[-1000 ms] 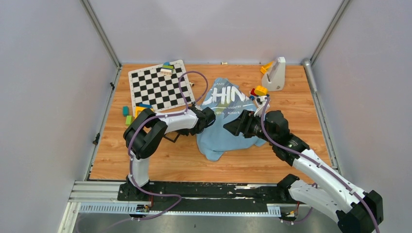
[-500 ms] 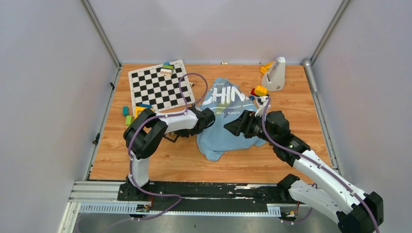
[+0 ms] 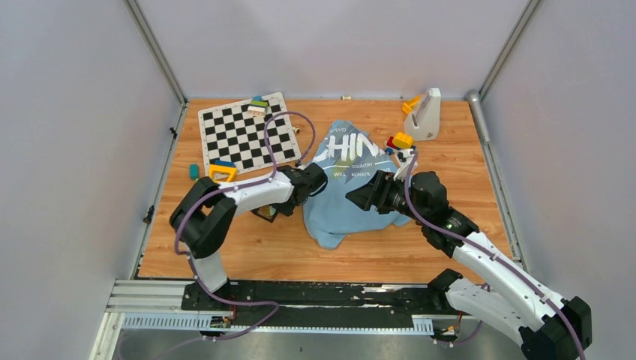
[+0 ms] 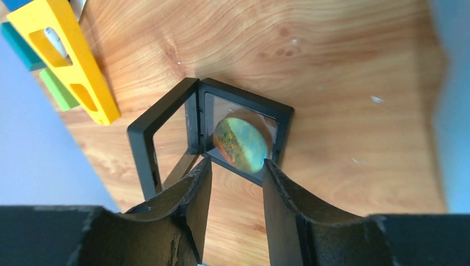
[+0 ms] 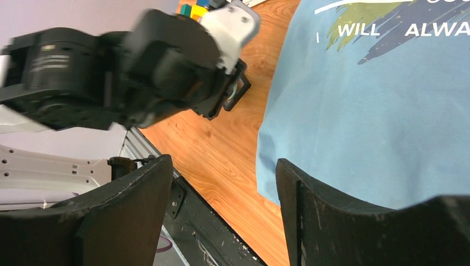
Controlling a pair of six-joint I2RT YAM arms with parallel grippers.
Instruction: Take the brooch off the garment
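garment: just beyond right fingers, which gape empty
left fingers: parted, empty, by black frame
counter: wood

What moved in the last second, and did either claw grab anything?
The left gripper drew back leftward from the blue shirt and now hangs open over a black frame case. Neither gripper holds anything. The right gripper and the shirt stayed put.

The light blue T-shirt lies rumpled at the centre of the worktop, its white "CHINA" lettering face-up toward twelve o'clock.
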